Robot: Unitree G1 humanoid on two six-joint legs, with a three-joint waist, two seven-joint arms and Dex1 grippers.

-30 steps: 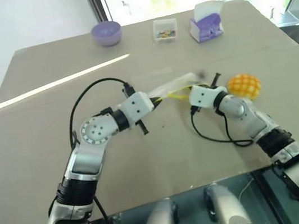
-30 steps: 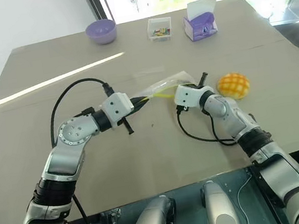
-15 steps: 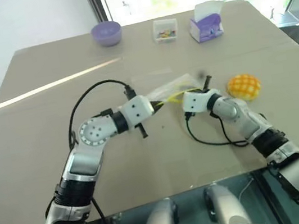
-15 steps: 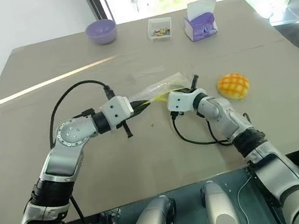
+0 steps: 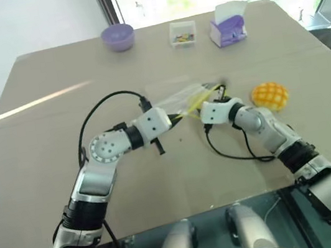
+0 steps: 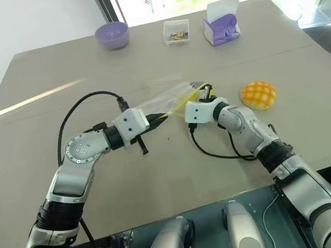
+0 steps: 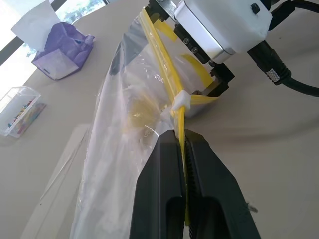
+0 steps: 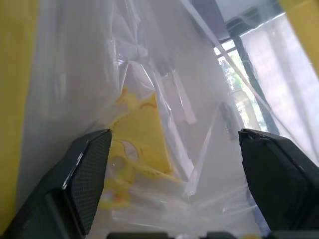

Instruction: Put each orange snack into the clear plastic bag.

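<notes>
The clear plastic bag (image 5: 181, 98) hangs stretched between my two grippers over the table's middle. My left gripper (image 7: 183, 137) is shut on the bag's yellow seal strip (image 7: 164, 74). My right gripper (image 5: 212, 95) is at the strip's other end, at the bag's mouth. Its fingers (image 8: 89, 164) stand wide apart and open, with clear film and faint yellow print ahead of them. The orange snack (image 5: 269, 95), a domed bun with a grid pattern, lies on the table just right of my right gripper, apart from it.
At the table's far side stand a purple bowl (image 5: 118, 36), a small clear box of colourful bits (image 5: 182, 33) and a purple tissue box (image 5: 229, 26). Black cables (image 5: 233, 151) loop from both wrists above the tabletop. The table's front edge (image 5: 186, 212) is near my arms.
My right gripper was shut and now stands open at the bag's mouth, a little further left. The left gripper keeps its hold on the strip. The snack has not moved.
</notes>
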